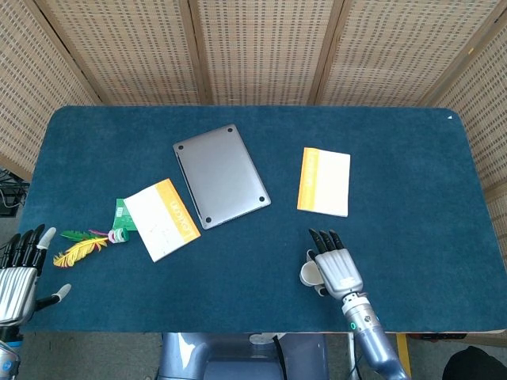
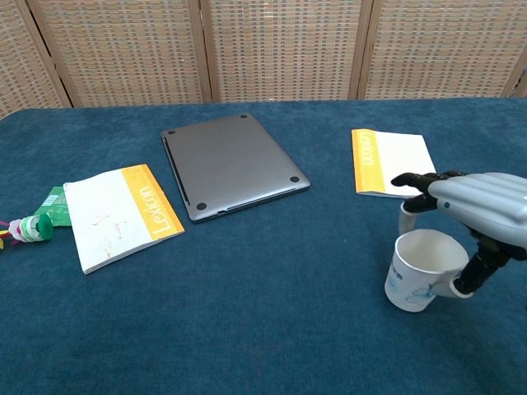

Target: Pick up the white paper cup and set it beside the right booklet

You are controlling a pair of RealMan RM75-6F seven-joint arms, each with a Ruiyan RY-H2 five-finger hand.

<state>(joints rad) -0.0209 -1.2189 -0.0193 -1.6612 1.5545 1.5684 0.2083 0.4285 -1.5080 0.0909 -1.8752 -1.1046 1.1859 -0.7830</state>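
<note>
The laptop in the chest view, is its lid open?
No, the grey laptop lies shut and flat on the blue table, with only its smooth outer shell showing.

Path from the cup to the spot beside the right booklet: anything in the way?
Nothing visible. The paper cup sits at the right hand, and only bare blue cloth lies between it and the right booklet. The laptop lies off to the left.

I count these:
booklets: two [image 1: 163, 218] [image 1: 324, 181]
paper cup: one [image 2: 418, 270]
laptop: one [image 1: 220, 175]
feather toy: one [image 1: 82, 245]
hands: two [image 1: 17, 279] [image 1: 338, 269]
</note>
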